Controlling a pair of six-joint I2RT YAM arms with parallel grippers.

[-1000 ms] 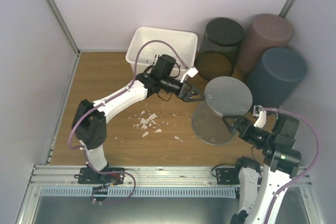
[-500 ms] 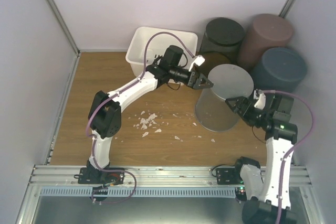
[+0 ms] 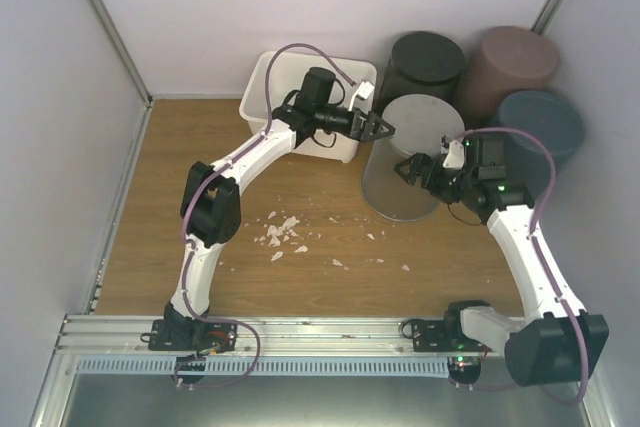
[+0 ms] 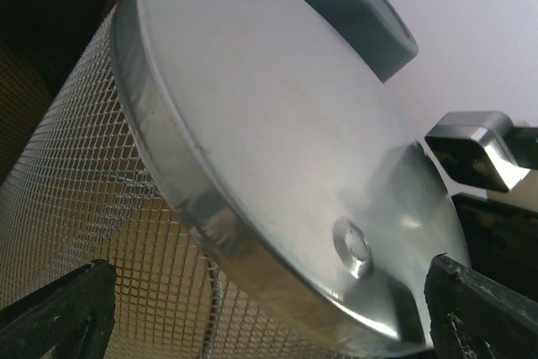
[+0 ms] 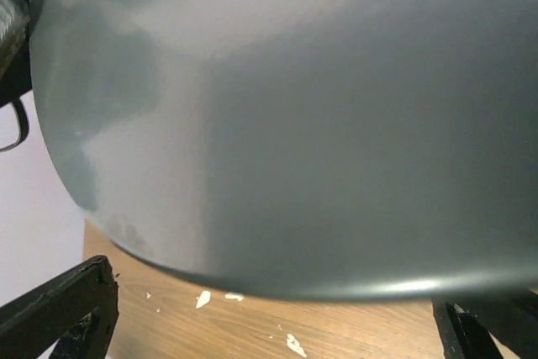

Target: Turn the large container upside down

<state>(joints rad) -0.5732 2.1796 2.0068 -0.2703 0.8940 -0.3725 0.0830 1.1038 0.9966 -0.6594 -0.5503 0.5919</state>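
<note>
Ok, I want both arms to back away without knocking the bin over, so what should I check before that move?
1. Mesh container inverted, solid base facing up: ok.
2. Its rim sitting flat on the table: cannot tell; the lower end is not clear from above.
3. Left gripper open, not clamping: ok; the wrist view shows its fingers spread wide by the base edge.
4. Right gripper open: ok; whether it touches the container's wall, cannot tell.
5. Gap to the black bin behind: cannot tell; the two overlap in the top view.
</note>
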